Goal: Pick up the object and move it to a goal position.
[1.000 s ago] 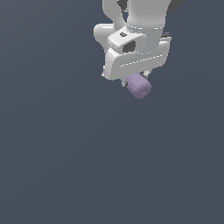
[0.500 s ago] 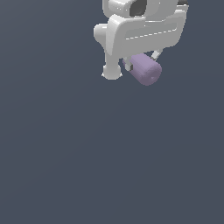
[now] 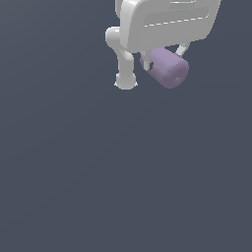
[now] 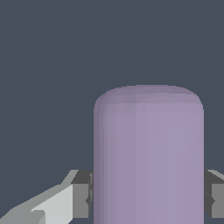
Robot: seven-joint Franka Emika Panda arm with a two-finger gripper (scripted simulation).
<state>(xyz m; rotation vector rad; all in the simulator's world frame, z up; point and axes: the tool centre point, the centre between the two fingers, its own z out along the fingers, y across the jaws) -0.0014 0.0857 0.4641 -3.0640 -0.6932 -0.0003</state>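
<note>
The object, a short lilac cylinder point(image 3: 166, 68), hangs lying on its side under the white gripper point(image 3: 163, 58) near the top of the exterior view. The gripper is shut on it, one thin finger on each side, and its wide white body hides most of the fingers. In the wrist view the lilac object point(image 4: 148, 157) fills the middle, with a grey pad point(image 4: 81, 194) pressed against one side and another against the other. No goal marker shows in either view.
A white rounded part of the arm point(image 3: 125, 69) hangs at the exterior view's left of the object. Plain dark grey-blue surface lies behind and below everything.
The gripper with the object has risen and come closer to the exterior camera, so both look larger. The hold on the object is unchanged.
</note>
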